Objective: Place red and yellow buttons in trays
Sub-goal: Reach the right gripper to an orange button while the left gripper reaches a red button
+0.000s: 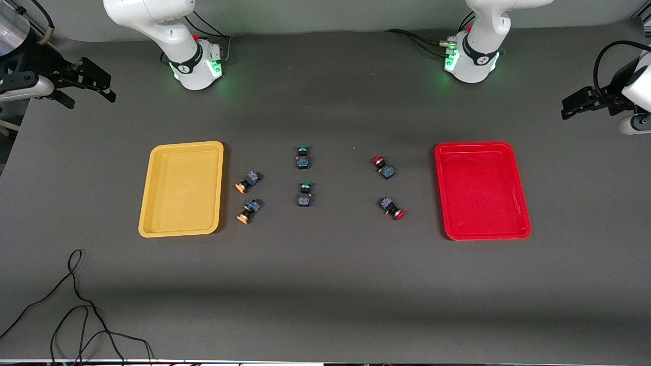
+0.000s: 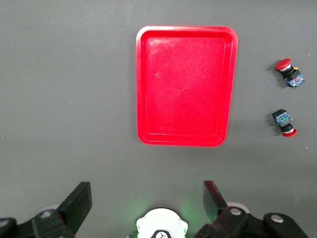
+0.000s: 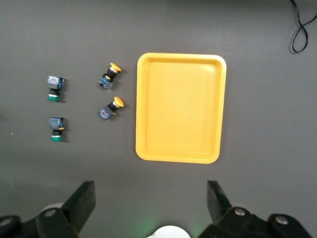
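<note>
The yellow tray (image 1: 183, 188) lies toward the right arm's end of the table, and the red tray (image 1: 480, 190) toward the left arm's end. Two yellow-capped buttons (image 1: 247, 181) (image 1: 248, 211) lie beside the yellow tray. Two red-capped buttons (image 1: 383, 167) (image 1: 391, 207) lie beside the red tray. My right gripper (image 1: 89, 91) is open and empty, raised past the yellow tray's end of the table. My left gripper (image 1: 572, 104) is open and empty, raised past the red tray's end. The left wrist view shows the red tray (image 2: 185, 84) and the red buttons (image 2: 290, 73) (image 2: 284, 122). The right wrist view shows the yellow tray (image 3: 178, 106) and the yellow buttons (image 3: 109, 76) (image 3: 112, 108).
Two green-capped buttons (image 1: 302, 157) (image 1: 304, 194) lie mid-table between the yellow and red pairs; they also show in the right wrist view (image 3: 54, 88) (image 3: 56, 128). A black cable (image 1: 76, 305) loops on the table near the front camera, at the right arm's end.
</note>
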`<state>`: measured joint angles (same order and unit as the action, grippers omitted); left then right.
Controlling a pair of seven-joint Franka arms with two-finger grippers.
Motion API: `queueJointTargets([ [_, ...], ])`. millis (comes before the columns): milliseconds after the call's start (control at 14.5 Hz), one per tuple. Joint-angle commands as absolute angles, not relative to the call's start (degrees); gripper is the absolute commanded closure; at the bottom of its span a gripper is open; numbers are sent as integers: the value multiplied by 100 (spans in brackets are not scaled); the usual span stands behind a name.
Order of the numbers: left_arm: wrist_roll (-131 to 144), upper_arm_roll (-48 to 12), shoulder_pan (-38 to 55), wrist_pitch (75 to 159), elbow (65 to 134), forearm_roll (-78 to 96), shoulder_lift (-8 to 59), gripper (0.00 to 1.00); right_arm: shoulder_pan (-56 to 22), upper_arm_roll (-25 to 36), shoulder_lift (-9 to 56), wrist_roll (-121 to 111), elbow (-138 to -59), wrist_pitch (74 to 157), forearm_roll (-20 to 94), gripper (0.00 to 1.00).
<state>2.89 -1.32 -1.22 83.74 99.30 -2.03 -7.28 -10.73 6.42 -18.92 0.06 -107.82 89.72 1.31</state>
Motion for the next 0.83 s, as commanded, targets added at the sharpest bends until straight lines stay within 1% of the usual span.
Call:
queueJointTargets([
  [0, 325, -140, -9, 8358, 9826, -281, -555, 0, -1028, 642, -1740, -150, -10591, 8833, 26, 0],
  [208, 334, -185, -9, 8306, 9835, -290, -440, 0, -1063, 624, -1557, -79, -10600, 8736, 26, 0],
  [415, 526, -464, 79, 8200, 9975, -272, -273, 0, -1212, 580, -943, 552, -10617, 8885, 105, 0],
  [553, 1602, -833, 289, 8261, 10019, -220, -19, 0, -1536, 580, -372, 1060, -10635, 9157, 149, 0],
  [692, 2685, -1115, 596, 8471, 10011, -220, 551, 0, -1880, 580, 200, 1982, -10801, 9752, 263, 0],
  [761, 3037, -1142, 737, 8786, 10019, -194, 858, 0, -1968, 580, 385, 2326, -10976, 10130, 429, 0],
])
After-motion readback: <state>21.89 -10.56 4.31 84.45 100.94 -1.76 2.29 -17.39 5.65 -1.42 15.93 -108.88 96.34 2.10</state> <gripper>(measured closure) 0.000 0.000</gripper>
